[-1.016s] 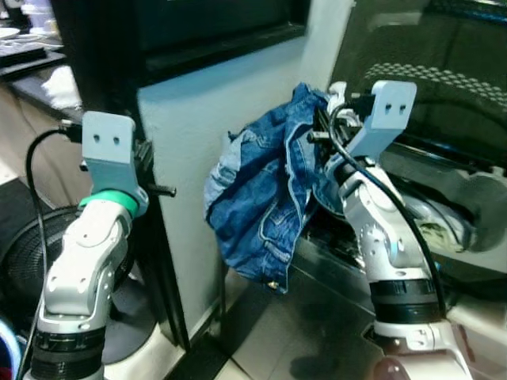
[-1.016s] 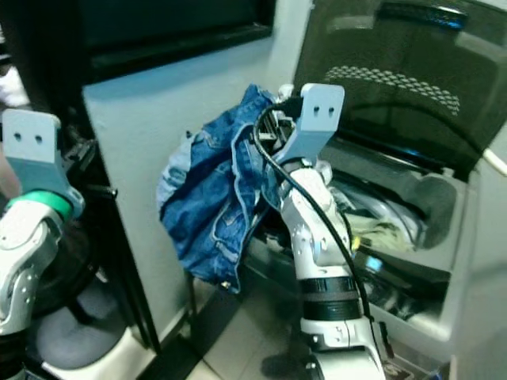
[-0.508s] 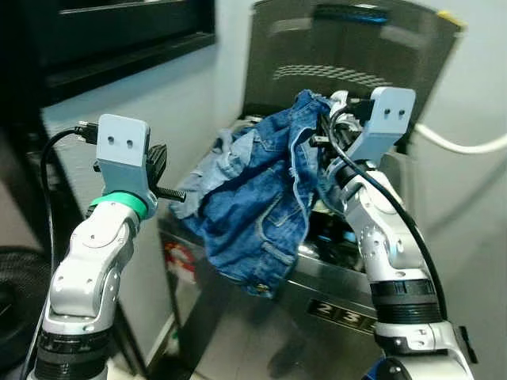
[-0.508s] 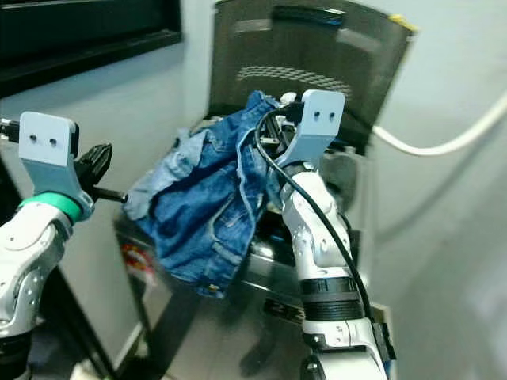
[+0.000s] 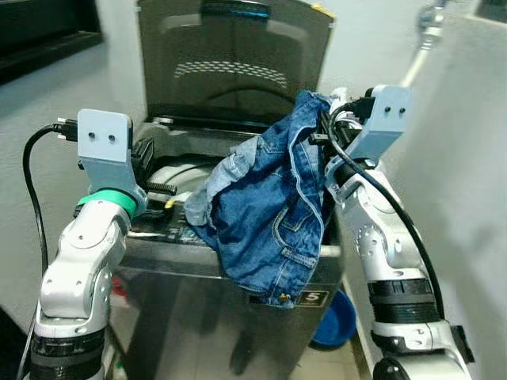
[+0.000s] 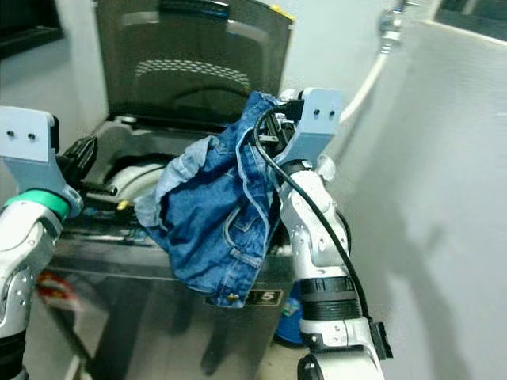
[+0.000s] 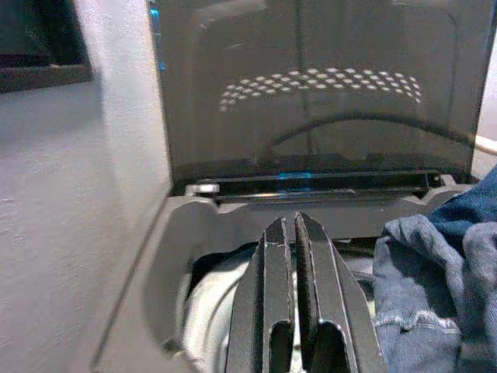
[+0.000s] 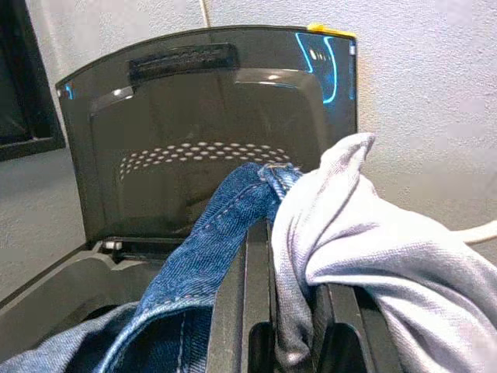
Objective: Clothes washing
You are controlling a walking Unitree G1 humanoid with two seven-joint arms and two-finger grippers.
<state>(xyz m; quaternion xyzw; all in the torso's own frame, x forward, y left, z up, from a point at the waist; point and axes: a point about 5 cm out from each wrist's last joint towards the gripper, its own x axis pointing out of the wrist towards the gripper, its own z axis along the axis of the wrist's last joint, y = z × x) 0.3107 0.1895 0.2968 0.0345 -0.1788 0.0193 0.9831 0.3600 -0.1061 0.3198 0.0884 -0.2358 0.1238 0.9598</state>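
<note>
Denim garment (image 5: 269,214) with a pale grey cloth (image 8: 365,233), both pinched in the right gripper (image 8: 283,256), hangs over the washing machine (image 5: 230,277) front rim, raised lid (image 5: 234,63) behind. Left gripper (image 7: 295,272), fingers together, empty, above the drum (image 7: 210,311), whose interior is obscured. Blue basin (image 5: 333,321) partly hidden. The view has swung to face the machine since the earlier frame.

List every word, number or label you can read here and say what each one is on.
"5" on a small dark label on the front of the washing machine, just below the hanging denim garment that the right gripper holds.
Glowing blue markings on the raised lid: too blurred to read.
A red sticker low on the machine's front: unreadable.
</note>
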